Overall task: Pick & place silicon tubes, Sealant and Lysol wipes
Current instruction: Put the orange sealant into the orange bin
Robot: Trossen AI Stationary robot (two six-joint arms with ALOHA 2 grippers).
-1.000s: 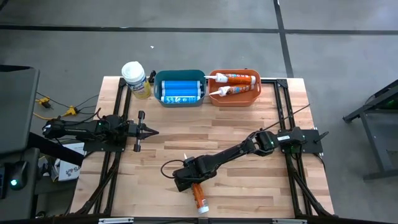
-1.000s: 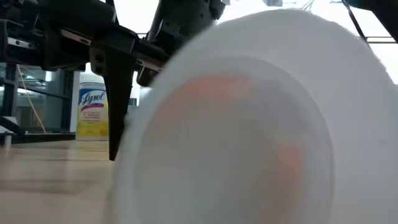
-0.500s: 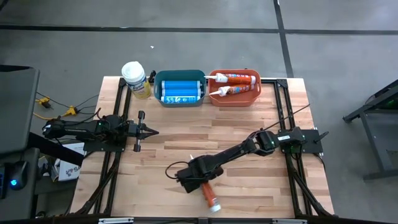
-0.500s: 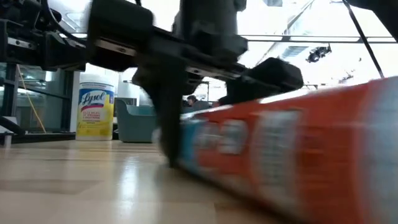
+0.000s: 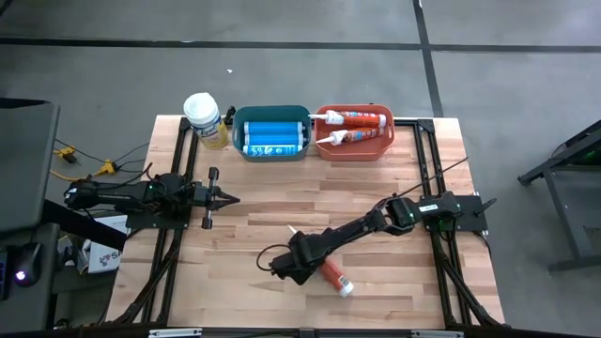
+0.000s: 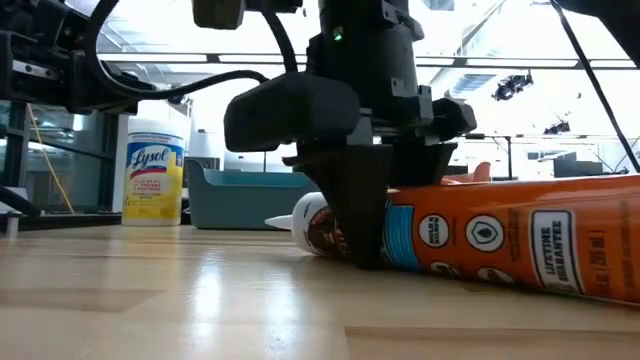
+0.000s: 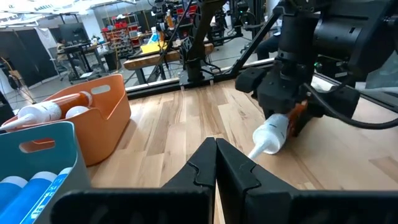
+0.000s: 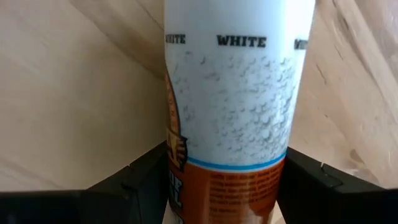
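An orange sealant tube [image 5: 331, 274] with a white nozzle [image 5: 292, 231] lies slantwise on the wooden table [image 5: 244, 235] near its front middle. My right gripper [image 5: 302, 255] is shut on the tube close to the nozzle end. The tube also shows in the low view [image 6: 500, 245] and the left wrist view [image 7: 273, 132]. The Lysol wipes [image 5: 204, 119] stand upright at the table's far left corner and show in the low view [image 6: 153, 182]. My left gripper [image 5: 230, 198] is shut and empty, hovering left of the table's middle, apart from everything. My right gripper pinches the tube's body just behind its nozzle shoulder [image 8: 186, 168] between its two fingers [image 8: 134, 183]. The fingers come from above, pointing down, and lie across the tube. The tube lies nearly level, along the table top.
A teal bin [image 5: 271, 134] with blue tubes and an orange bin [image 5: 354, 131] with white-nozzled orange tubes stand side by side at the table's far edge, right of the wipes. Black arm frames run along the left and right sides.
The sealant tube has turned about on the table in my right gripper's hold. Its base end has swung from the near edge toward the table's right, and the nozzle end has stayed nearly in place. The gripper has shifted a little to the right.
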